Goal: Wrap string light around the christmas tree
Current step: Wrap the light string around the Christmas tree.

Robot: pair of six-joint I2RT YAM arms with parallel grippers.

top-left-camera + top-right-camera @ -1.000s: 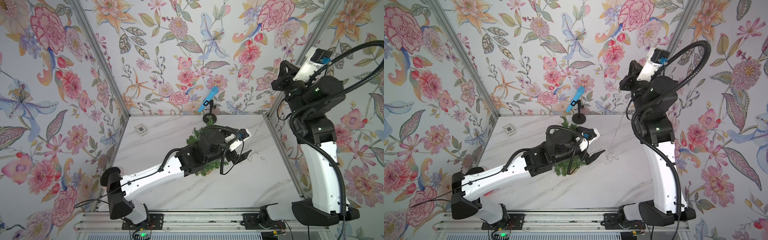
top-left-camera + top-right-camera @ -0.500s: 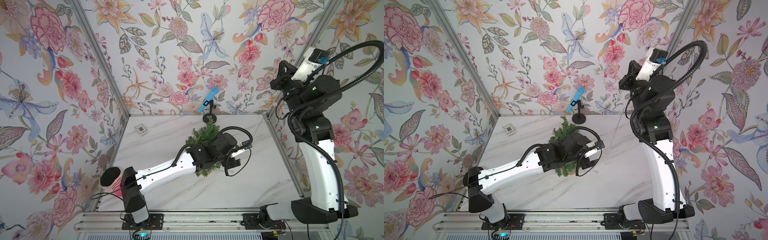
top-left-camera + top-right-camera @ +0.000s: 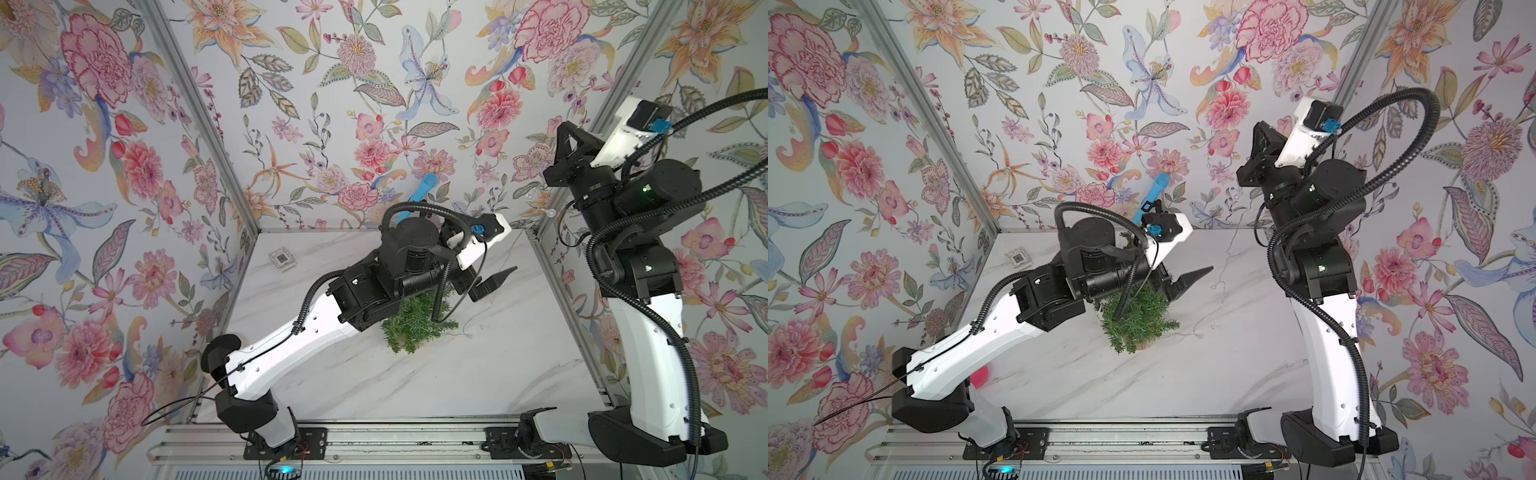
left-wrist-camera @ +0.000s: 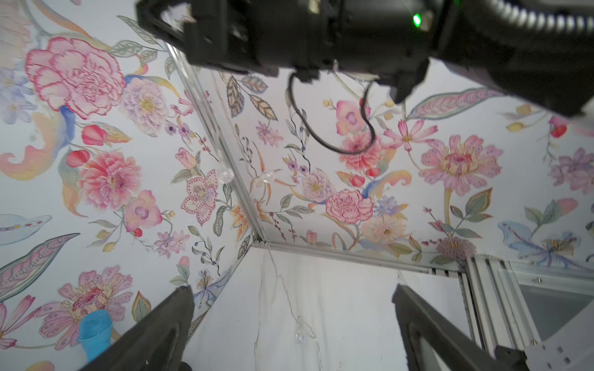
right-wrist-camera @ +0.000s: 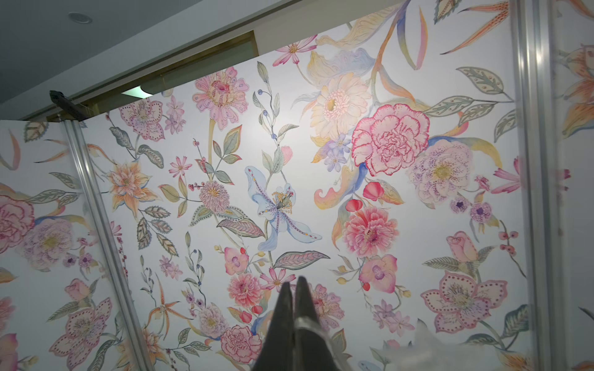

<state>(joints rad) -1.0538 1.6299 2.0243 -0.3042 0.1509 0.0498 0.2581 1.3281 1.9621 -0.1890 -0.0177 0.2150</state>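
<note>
Over the middle of the desk [image 3: 374, 374], your left claw [image 4: 291, 289] is spread as wide as it goes. Its two dark fingers [image 4: 160, 327] grip nothing and touch nothing. It hangs just beside the christmas tree [image 3: 415, 324], on the side toward the desk's right edge, pointing at the far right corner. The tree stands at mid-desk with its upper part hidden under that arm's wrist. In a top view its tan base [image 3: 1144, 345] peeks out on the near side.

Your right claw [image 5: 293, 284] is raised high above the far right corner, against the flowered wall, with its fingers pressed together. A thin silvery strand crosses one finger in the right wrist view. In a top view the string light [image 3: 1224, 266] climbs from the desk toward that claw, so the wire is pinched there. Below the claw a couple of clear bulbs [image 3: 550, 212] hang in the air. The wire meets the desk near the far right corner and runs on toward the tree's foot. You cannot tell whether it touches the branches.

By the far left corner lies a small square tag [image 3: 282, 259] with a dark printed square; its marks are too small to read. At the far edge a blue microphone [image 3: 424, 189] sits on a black stand.
</note>
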